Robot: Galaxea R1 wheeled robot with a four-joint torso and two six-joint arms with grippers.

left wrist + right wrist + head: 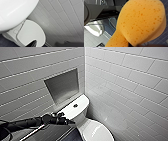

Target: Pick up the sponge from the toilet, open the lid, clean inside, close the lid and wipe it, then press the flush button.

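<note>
The white toilet [82, 119] stands in the corner, its tank against the left wall. The dark round flush button [75, 105] sits in the middle of the tank top. The oval lid [96, 130] [31, 32] lies shut over the bowl. My left arm reaches in from the left, with the left gripper [65, 120] beside the tank's near side, just below the tank top. Its dark fingertips [34, 44] stand wide apart with nothing between them. The orange sponge [140, 23] looms close in the right wrist view, gripped at its narrow waist by my right gripper.
A square metal panel is set on the left tiled wall above the tank. The right tiled wall [130, 92] runs close beside the toilet. Dark tiled floor [50, 134] lies left of the bowl. A thin blue cable loop [112, 23] lies on the floor.
</note>
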